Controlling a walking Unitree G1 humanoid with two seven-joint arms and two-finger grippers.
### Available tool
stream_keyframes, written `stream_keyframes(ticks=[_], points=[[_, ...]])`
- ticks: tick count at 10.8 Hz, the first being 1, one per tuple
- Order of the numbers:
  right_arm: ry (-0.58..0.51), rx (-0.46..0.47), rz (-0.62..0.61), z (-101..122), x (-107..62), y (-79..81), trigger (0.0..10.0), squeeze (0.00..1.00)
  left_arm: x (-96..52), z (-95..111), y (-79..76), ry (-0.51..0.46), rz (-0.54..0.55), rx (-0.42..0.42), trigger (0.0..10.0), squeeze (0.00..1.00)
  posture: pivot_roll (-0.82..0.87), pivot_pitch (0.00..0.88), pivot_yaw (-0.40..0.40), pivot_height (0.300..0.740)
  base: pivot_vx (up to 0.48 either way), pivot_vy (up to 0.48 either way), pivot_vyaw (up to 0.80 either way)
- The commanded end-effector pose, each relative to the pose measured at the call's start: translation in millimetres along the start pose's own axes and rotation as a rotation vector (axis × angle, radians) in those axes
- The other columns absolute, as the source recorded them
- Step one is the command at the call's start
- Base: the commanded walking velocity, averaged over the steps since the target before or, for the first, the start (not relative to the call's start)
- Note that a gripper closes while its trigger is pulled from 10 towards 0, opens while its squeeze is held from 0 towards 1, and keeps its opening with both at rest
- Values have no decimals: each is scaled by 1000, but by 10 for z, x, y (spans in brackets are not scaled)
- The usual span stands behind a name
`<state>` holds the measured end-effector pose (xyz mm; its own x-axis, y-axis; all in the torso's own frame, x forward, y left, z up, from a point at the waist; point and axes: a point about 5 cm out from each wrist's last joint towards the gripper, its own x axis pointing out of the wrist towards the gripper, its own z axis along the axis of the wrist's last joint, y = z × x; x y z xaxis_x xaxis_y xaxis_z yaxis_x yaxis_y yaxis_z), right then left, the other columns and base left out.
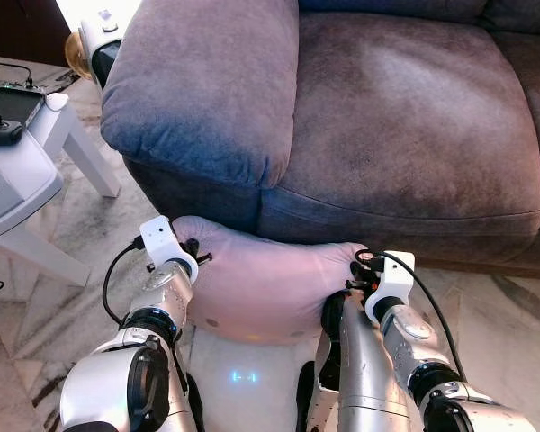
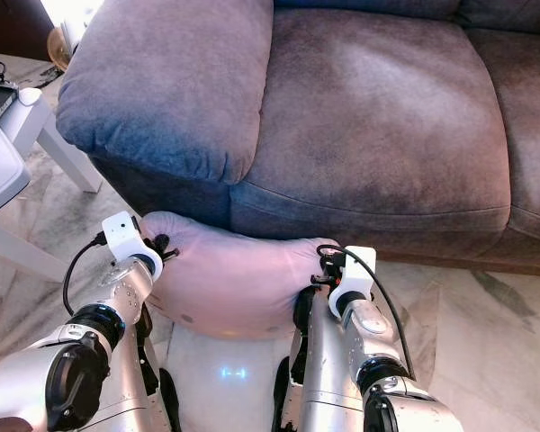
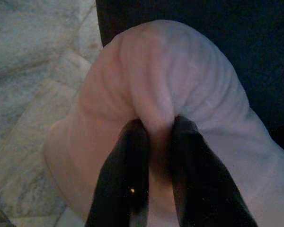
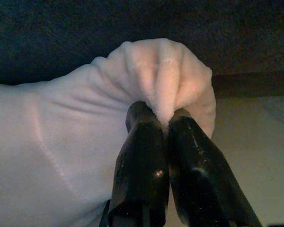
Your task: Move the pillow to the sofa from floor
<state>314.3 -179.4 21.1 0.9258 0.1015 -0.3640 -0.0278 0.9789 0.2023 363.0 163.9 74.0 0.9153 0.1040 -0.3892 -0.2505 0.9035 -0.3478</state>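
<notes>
Pale pink pillow [image 1: 261,283] held low in front of the sofa [image 1: 387,135], between the two arms, its far edge against the sofa's front face just under the seat cushion's lip; whether its underside touches the marble floor [image 1: 513,315] cannot be told. Left gripper [image 3: 154,137] at the pillow's left end, fingers [image 3: 123,175] clamped on a bunched fold of fabric. Right gripper [image 4: 164,124] at the pillow's right end, fingers [image 4: 142,161] pinched together on a puckered corner. Both wrists sit close to the sofa base, below the cushion's front edge. Seat cushion above is broad and bare, with open room across it. The sofa's padded armrest [image 1: 207,81] overhangs above the left end of the pillow. Left of the armrest, a white side table [image 1: 36,171] with slanted legs stands on the floor, near the left arm but apart from it; on its surface lies a dark handheld controller [image 1: 7,112] with a cable. Open floor lies to the right of the right arm.
</notes>
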Motion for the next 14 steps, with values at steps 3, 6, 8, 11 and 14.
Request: stream_keyframes(ticks=[3, 6, 8, 11, 14], points=[[-4, -16, -86, 25, -69, -255, 10000, 0, -27, -96, 177, 7, 76, 59, 0, 0, 24, 251, -143, 473, 0, 0, 0], [-32, -68, -81, 31, -98, -278, 10000, 0, -54, -53, 296, -70, 97, 112, 10000, 0, 40, 215, -134, 473, 0, 0, 0], [-75, -106, -66, 34, -137, -276, 10000, 0, -118, -37, 432, -151, 137, 187, 10000, 0, 51, 191, -118, 473, 0, 0, 0], [-192, -101, -67, 118, -162, -187, 10000, 0, -231, 127, 458, -358, 124, 237, 10000, 0, 69, 154, -80, 473, 0, 0, 0], [-271, -124, -89, 142, -221, -153, 10000, 0, -297, 108, 401, -417, 64, 367, 10000, 0, 66, 138, -48, 473, 0, 0, 0]])
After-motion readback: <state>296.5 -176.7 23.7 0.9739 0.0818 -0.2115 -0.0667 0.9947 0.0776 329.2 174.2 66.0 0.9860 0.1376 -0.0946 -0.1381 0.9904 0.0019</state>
